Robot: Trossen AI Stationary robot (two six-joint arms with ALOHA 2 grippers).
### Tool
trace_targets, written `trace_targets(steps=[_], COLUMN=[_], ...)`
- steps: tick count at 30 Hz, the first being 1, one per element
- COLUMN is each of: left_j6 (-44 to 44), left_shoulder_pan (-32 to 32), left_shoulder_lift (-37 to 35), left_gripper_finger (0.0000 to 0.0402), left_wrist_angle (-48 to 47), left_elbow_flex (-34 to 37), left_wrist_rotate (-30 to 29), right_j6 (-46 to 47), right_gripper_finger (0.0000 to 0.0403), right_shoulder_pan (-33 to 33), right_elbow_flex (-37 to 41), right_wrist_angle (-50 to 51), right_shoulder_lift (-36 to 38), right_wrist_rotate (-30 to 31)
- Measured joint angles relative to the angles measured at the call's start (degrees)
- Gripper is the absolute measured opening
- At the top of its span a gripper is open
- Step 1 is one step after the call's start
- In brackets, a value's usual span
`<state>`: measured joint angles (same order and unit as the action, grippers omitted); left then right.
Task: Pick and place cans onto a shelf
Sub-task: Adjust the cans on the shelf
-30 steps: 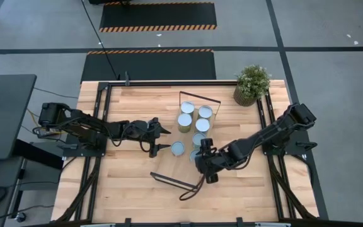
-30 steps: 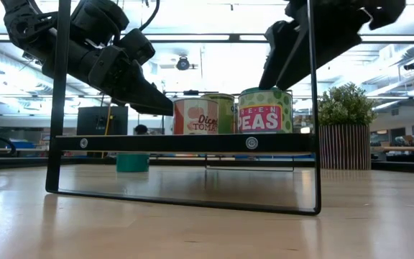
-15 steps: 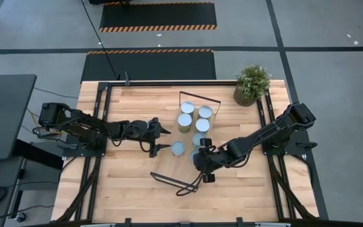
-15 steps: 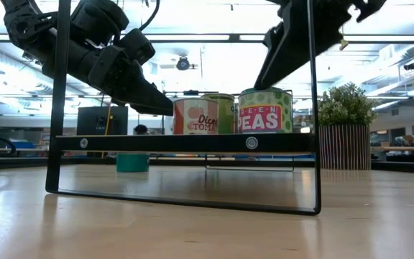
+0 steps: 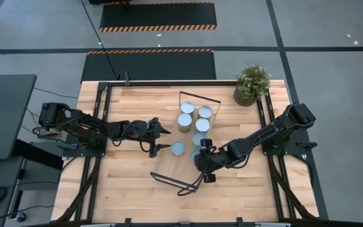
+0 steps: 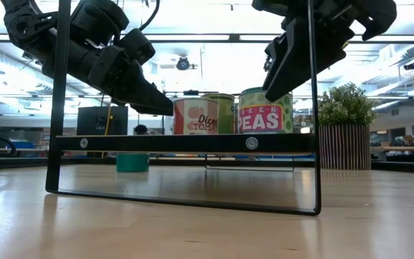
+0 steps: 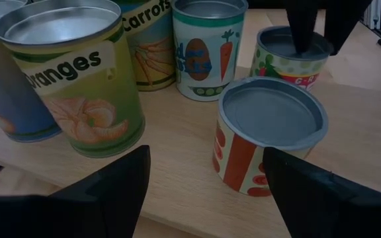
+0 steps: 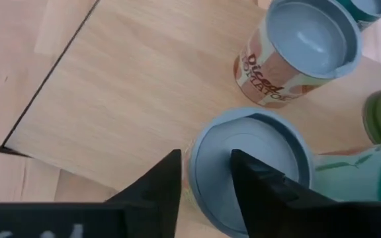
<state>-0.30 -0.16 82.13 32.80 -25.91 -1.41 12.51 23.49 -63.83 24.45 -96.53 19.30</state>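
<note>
Closing in above a green peas can, the right gripper has its fingers narrow, one over the lid and one just off the rim; whether they truly pinch it I cannot tell. Seen from overhead, that gripper sits a little toward 4 o'clock of the table's middle. The other cans cluster toward 12 o'clock of it, on the shelf between its wire end frames. A diced tomatoes can stands near the peas can but apart from it. The left gripper waits toward 9 o'clock of the cluster, fingers moderately apart and empty, facing an oranges can. The risk as I judge it: a grip on the thin rim could slip, tipping the peas can into the tomatoes can. A potted plant stands at the 1 o'clock corner
</note>
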Motion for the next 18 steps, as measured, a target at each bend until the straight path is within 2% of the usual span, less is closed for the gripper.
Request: trace_targets(steps=[4,11,18], left_j6=[0.0,0.0,0.0], left_shoulder_pan=[0.0,0.0,0.0], left_shoulder_lift=[0.0,0.0,0.0], left_gripper_finger=[0.0297,0.0297,0.0297], left_wrist_angle=[0.0,0.0,0.0], left_elbow_flex=[0.0,0.0,0.0], left_wrist_rotate=[0.0,0.0,0.0], right_j6=[-3.7,-15.6,-22.5], right_gripper_finger=[0.0106,0.0053,0.0011], right_shoulder_pan=[0.0,-0.2,-2.9], right_elbow_flex=[0.0,0.0,-0.2], right_wrist_angle=[0.0,0.0,-0.9], right_shoulder_lift=[0.0,0.1,0.3], right_wrist_rotate=[-1.6,-3.9,-15.5])
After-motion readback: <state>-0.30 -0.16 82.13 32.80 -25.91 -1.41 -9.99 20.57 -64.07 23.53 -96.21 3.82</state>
